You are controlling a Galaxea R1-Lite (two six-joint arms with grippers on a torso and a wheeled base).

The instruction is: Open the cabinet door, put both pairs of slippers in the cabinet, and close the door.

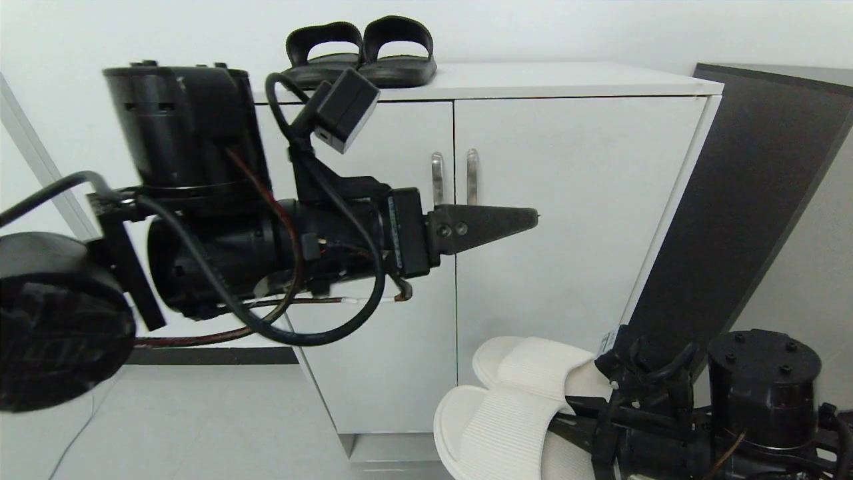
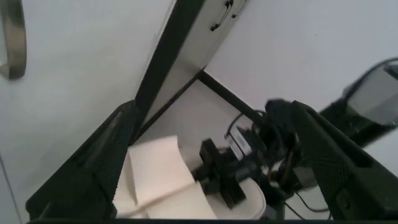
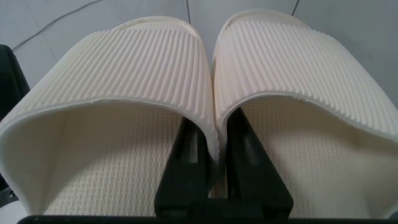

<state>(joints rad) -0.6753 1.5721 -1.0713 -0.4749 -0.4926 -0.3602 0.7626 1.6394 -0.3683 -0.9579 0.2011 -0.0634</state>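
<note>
Spotted the pair of black open-toe slide slippers (image 1: pixel 363 57) sitting on top of the white two-door cabinet (image 1: pixel 566 233), doors shut. Saw the left claw (image 1: pixel 530 217) spread open, up by the silver bar handles (image 1: pixel 472 175). Found the right claw (image 3: pixel 214 143) pinching the pair of cream ribbed slippers (image 1: pixel 513 393) by the inner straps, low before the right door.

White wall (image 1: pixel 600 27), pale floor (image 1: pixel 200 427)

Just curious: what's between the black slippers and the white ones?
Head view: below the black slippers, the shut doors, handles and left gripper in front, then white slippers.
</note>
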